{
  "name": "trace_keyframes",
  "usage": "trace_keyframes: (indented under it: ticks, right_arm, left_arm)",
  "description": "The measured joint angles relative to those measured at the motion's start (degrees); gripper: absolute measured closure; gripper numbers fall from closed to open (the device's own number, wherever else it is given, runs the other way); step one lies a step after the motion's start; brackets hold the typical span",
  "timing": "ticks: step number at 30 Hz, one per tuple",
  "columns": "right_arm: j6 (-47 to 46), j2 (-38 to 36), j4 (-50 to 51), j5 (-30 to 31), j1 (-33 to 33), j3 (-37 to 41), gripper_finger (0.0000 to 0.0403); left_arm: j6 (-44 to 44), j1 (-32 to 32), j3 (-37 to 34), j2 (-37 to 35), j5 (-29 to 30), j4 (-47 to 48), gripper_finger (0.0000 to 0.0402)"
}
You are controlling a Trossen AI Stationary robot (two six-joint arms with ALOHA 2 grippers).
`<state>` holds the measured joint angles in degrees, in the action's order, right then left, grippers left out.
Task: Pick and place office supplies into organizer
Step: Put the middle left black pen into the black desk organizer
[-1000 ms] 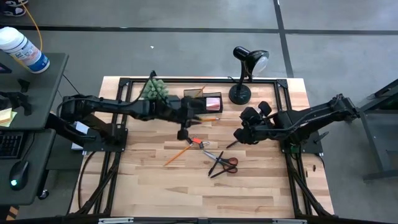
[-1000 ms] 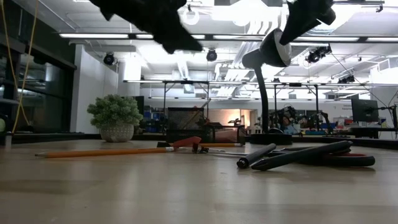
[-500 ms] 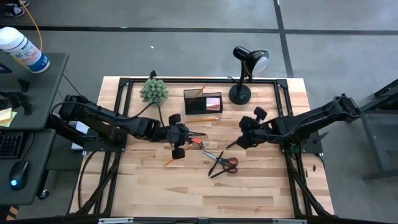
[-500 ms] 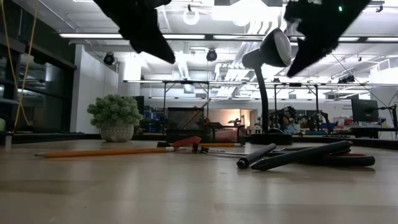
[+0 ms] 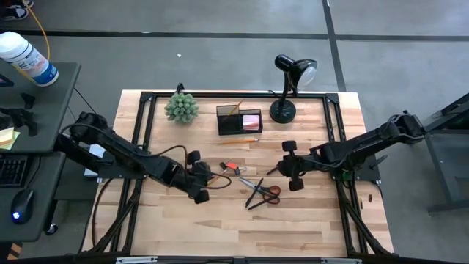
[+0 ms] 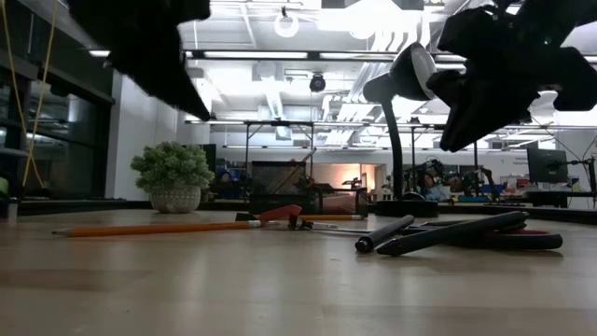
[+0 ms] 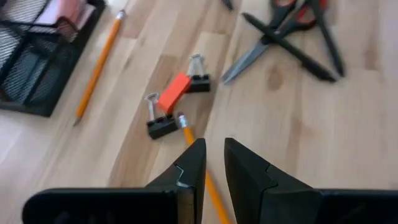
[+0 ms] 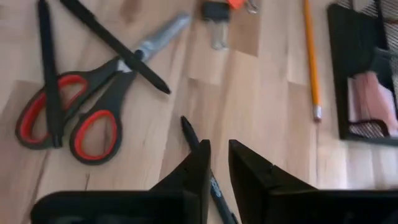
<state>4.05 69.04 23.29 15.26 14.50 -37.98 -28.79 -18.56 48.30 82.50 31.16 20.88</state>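
Note:
An orange pencil [image 7: 210, 186] lies on the wood table, and my left gripper [image 7: 214, 152] hovers over its eraser end, open by only a narrow gap and touching nothing. Just beyond it lie a small red piece [image 7: 175, 98] and two black binder clips. My right gripper [image 8: 217, 155] is also narrowly open, above a thin black pen [image 8: 194, 138] that lies flat. The red-handled scissors [image 5: 264, 192] lie between the arms with black pens across them. The black mesh organizer [image 5: 239, 119] stands at the far middle with a pink pad inside. A second pencil [image 7: 99, 62] lies in front of it.
A black desk lamp [image 5: 287, 88] stands right of the organizer and a green spiky plant [image 5: 181, 107] to its left. A black frame [image 5: 139, 147] runs round the table's edges. Bare wood lies along the near edge.
My left gripper has swung from beside the organizer toward the table's near left and sunk over the pencil, rolling as it went. My right gripper has dropped lower and rolled over the black pen. Nothing on the table has moved.

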Motion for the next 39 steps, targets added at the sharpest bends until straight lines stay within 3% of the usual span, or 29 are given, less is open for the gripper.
trace_keyframes:
  ticks: [6, 13, 18, 25, 28, 32, 39]
  right_arm:
    - [0.4, 1.1, -5.1, -8.5, -1.0, 0.0, 0.0311]
    - [0.8, 5.2, -6.9, -9.5, -1.0, -0.6, 0.0246]
    - [-3.8, 9.1, -6.4, -9.7, -1.0, -0.6, 0.0214]
    - [-1.2, 13.3, -6.5, -10.3, -2.3, -0.6, 0.0222]
    - [1.7, 13.6, -6.4, -14.7, -4.0, -0.6, 0.0232]
    - [9.7, 13.6, -4.1, -18.8, -4.3, -3.1, 0.0246]
    - [24.3, 16.6, -0.8, -15.9, -4.4, -10.2, 0.0252]
  left_arm:
    - [0.7, -0.2, -3.4, 0.1, 1.7, -7.2, 0.0355]
    - [9.2, -0.2, -3.9, 0.2, -0.1, -14.7, 0.0355]
    - [12.5, -0.2, -3.9, 0.2, -3.0, -17.4, 0.0355]
    - [12.5, -0.2, -3.9, 0.2, -1.6, -18.5, 0.0355]
    - [12.5, -0.2, -3.9, 0.2, 0.3, -19.1, 0.0355]
    - [12.5, -0.2, -3.9, 0.2, 2.6, -21.3, 0.0355]
    - [11.5, -0.2, -3.9, 0.2, 6.0, -21.6, 0.0355]
